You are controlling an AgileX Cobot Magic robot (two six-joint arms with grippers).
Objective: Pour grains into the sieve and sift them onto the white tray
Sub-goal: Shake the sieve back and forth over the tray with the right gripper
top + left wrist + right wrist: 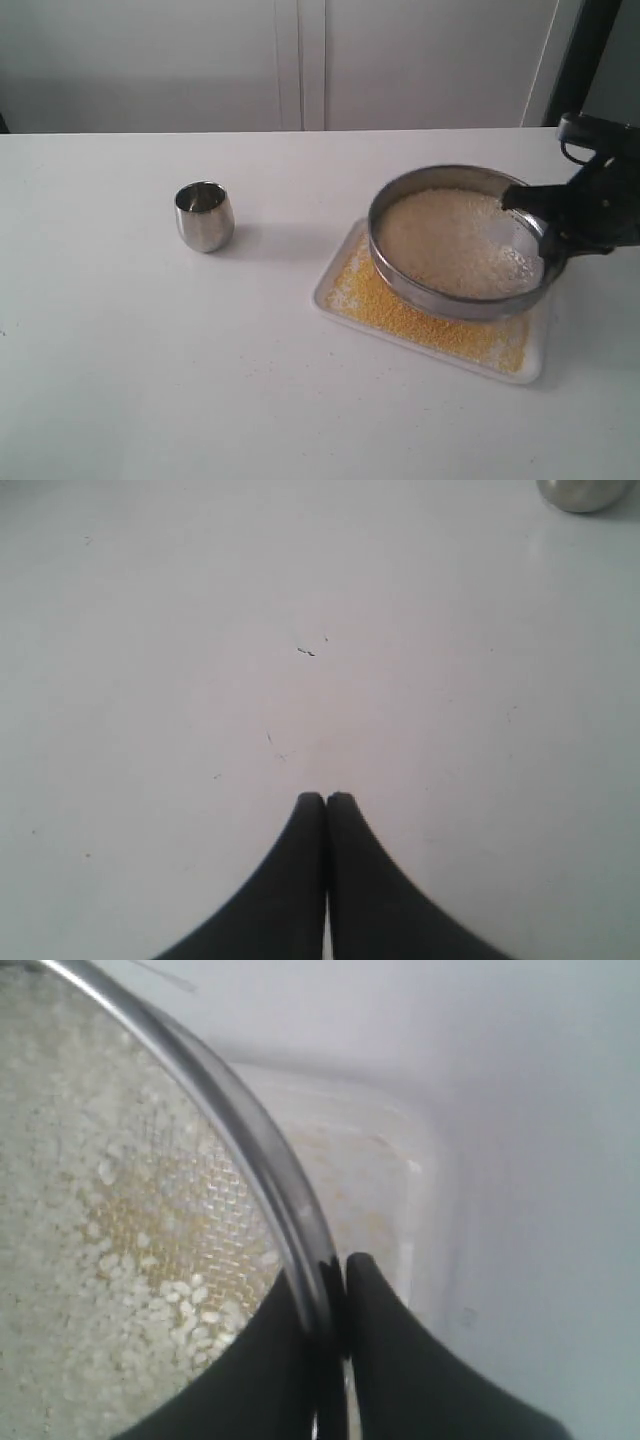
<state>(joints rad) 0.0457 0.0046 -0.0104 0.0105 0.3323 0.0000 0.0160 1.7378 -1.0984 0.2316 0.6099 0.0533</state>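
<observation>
At right, right fingers (400,1380) pinch the sieve (440,300) rim over the white tray (325,297); pale grains (450,240) inside. Left fingers (280,900) pressed together above the surface (300,630).

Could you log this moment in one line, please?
right gripper: shut on sieve | left gripper: shut, empty | pale grains in sieve | yellow grains on tray | cup apart

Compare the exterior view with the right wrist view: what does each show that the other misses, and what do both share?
Only the exterior view: the steel cup standing apart on the table, and the full circle of the sieve.
Only the right wrist view: the mesh wires showing between grains, and the right claw pinching the sieve's rim, one finger inside, one outside.
Both: sieve, whitish grains, white tray, right claw. The yellow granules are clear in the exterior view and only faint in the wrist view.
</observation>
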